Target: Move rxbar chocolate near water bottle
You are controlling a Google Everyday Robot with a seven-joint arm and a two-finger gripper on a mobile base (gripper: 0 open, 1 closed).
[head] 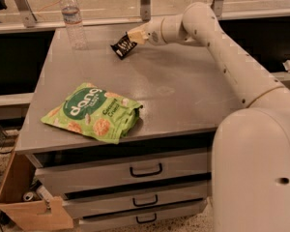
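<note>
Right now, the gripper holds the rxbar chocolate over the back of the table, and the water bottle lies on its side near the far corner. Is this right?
No. The camera view shows the water bottle standing upright near the far corner, not lying on its side. The rest holds: the gripper holds the rxbar chocolate over the back of the table.

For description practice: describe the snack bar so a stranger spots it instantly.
Over the grey drawer cabinet, right of the water bottle at its far corner, the tool holds the rxbar chocolate. It is small, flat, dark with white lettering, unlike the green bag.
</note>
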